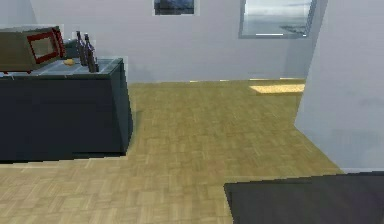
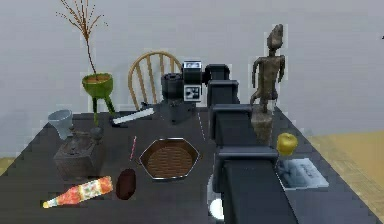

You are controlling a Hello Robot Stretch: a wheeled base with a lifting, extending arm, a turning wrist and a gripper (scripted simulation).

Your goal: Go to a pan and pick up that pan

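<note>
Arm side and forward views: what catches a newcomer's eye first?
In the arm side view, a hexagonal pan lies on the dark table, left of the dark arm; a brown statue stands right of the arm. In the forward view, a microwave sits on a dark counter.

The pan (image 2: 170, 158) is a shallow, six-sided dish with a thin pale rim and a dark reddish-brown inside. It sits flat, mouth up, on the dark table (image 2: 35, 175), near the middle of the tabletop in the arm side view. It stands just left of the arm's dark bar (image 2: 235, 130) without touching it. A thin red stick (image 2: 133, 148) lies just beside its left edge, and a dark oval thing (image 2: 126, 183) lies near its lower left corner, apart from the rim.
</note>
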